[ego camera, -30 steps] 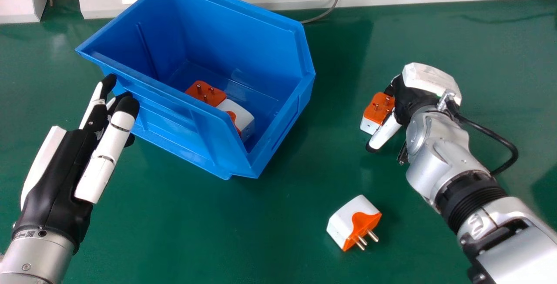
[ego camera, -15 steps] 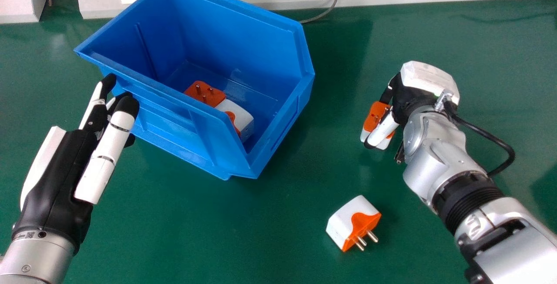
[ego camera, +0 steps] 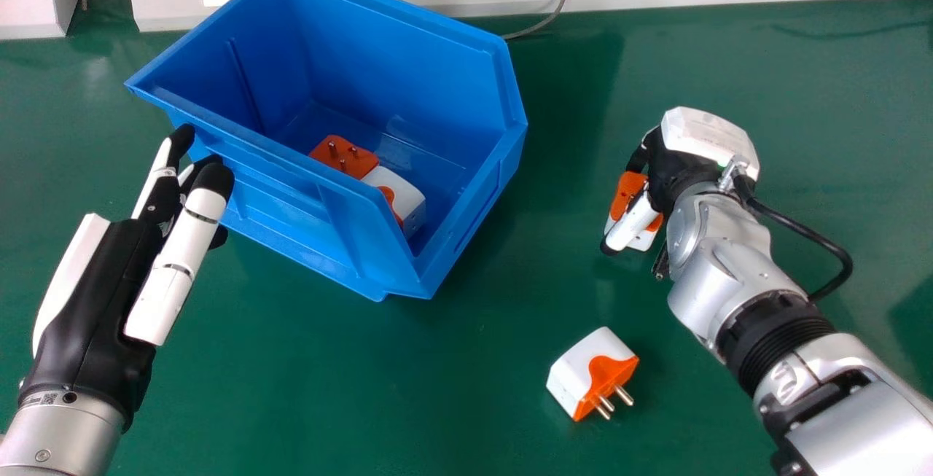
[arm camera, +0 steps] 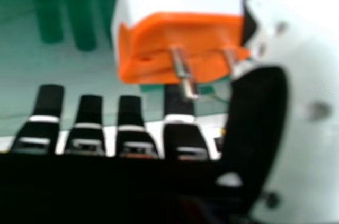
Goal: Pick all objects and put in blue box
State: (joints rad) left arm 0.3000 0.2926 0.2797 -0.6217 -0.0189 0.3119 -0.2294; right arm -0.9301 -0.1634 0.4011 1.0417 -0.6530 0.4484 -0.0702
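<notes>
Green table: we see it under everything [ego camera: 328,388].
Blue box: we find it on the table, two adapters [ego camera: 350,157] lying together inside [ego camera: 503,144].
Left hand: we see it beside the box's near wall, fingers extended, holding nothing [ego camera: 95,286].
Right hand: we see it partly closed, thumb and fingers around an adapter [ego camera: 674,162], not yet gripping it.
Adapter at the right hand: we find it right of the box, between thumb and fingers [ego camera: 627,195].
Loose adapter: we spot it on the table, nearer us, metal pins out [ego camera: 587,370].
</notes>
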